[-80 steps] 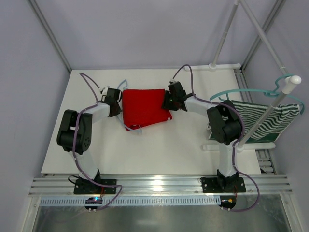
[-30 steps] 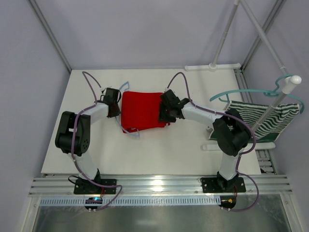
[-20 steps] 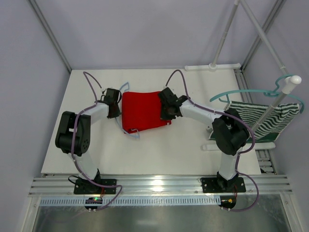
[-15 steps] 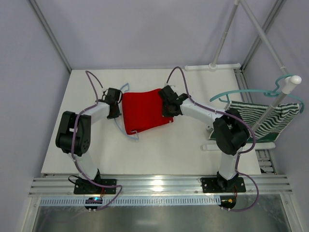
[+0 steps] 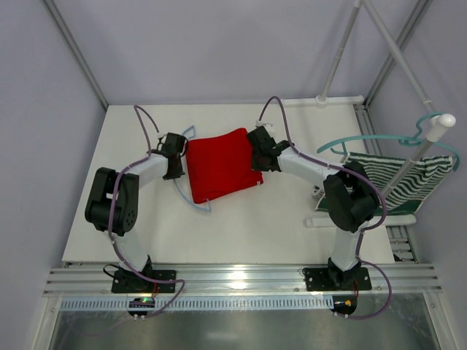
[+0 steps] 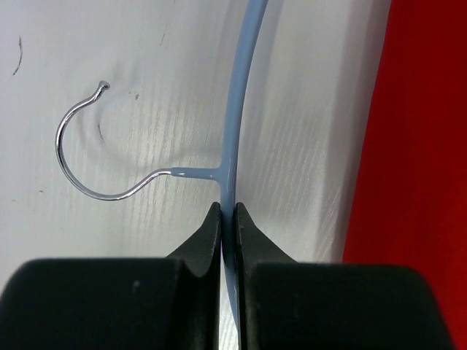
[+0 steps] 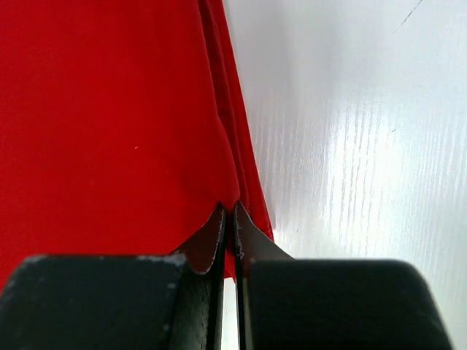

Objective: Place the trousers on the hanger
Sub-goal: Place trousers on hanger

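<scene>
- The trousers [image 5: 222, 164] lie as a folded red block on the white tabletop [image 5: 241, 233], in its far half and about midway between the left and right edges. The block is turned slightly, so its sides do not run parallel to the tabletop's edges.
- The right claw [image 7: 227, 210] is pressed together on the right-hand edge of the trousers. The wrist view shows several layers of red cloth pinched between its dark fingertips, with bare tabletop just beside them.
- The hanger [image 6: 242, 73] lies flat along the left side of the trousers. Its thin pale blue bar curves past the red cloth with a strip of tabletop between them.
- From above, the hanger's blue bar shows curving from the far-left to the near-left corner of the trousers, outside the cloth.
- The left claw [image 6: 227, 211] pinches the hanger's bar, its fingers squeezed onto the blue plastic just beside where the metal hook [image 6: 60, 142] joins.
- The hook rests on the tabletop, pointing away from the trousers.
- At the right edge, a green-and-white striped garment [image 5: 394, 179] hangs on a teal hanger [image 5: 372, 137], well apart from the trousers.
</scene>
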